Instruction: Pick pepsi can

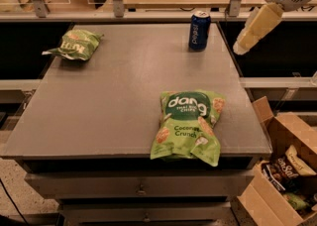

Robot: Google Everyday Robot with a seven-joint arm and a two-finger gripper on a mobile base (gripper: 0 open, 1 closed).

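Your one grey table (114, 96), one cardboard box (285, 133) beside it, two green snack bags (dang chips bag (189, 123) at front, second bag (74, 44) far left), one pepsi can (199, 30) upright at the far right edge, one gripper (255, 29) right of it, apart, grip state you cannot tell.

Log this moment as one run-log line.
phase: pre-grasp | end effector: right of table, apart from pepsi can | pepsi can: upright, far right of table, not held
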